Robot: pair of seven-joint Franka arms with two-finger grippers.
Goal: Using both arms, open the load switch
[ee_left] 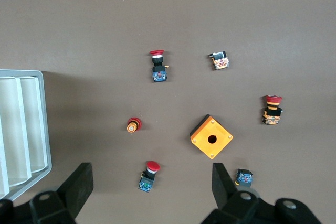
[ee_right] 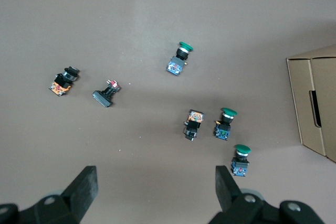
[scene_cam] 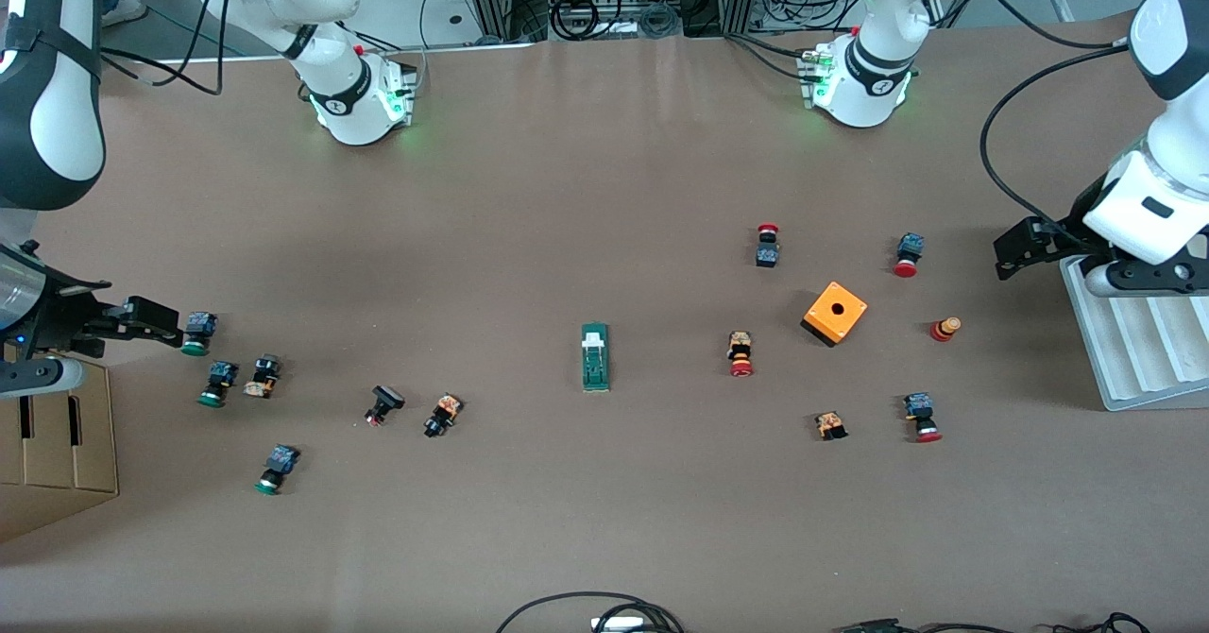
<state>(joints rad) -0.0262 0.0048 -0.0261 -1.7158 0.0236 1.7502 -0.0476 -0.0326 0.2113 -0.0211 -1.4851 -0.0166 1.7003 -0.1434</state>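
Here, load switch point(scene_cam: 595, 357) alone mid-table, left pincer point(ee_left: 152, 190) and right pincer point(ee_right: 156, 190) both agape

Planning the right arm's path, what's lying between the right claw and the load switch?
In the front view, scattered push buttons lie between the right claw and the load switch: green-capped ones near the claw, then black-capped ones.

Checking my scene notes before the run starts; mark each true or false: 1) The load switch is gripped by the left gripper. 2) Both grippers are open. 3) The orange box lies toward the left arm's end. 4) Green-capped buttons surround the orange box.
1) False: the load switch lies untouched mid-table; the left gripper hangs by the white tray.
2) True; the right gripper is open too.
3) True: orange box.
4) False: red-capped buttons surround it.
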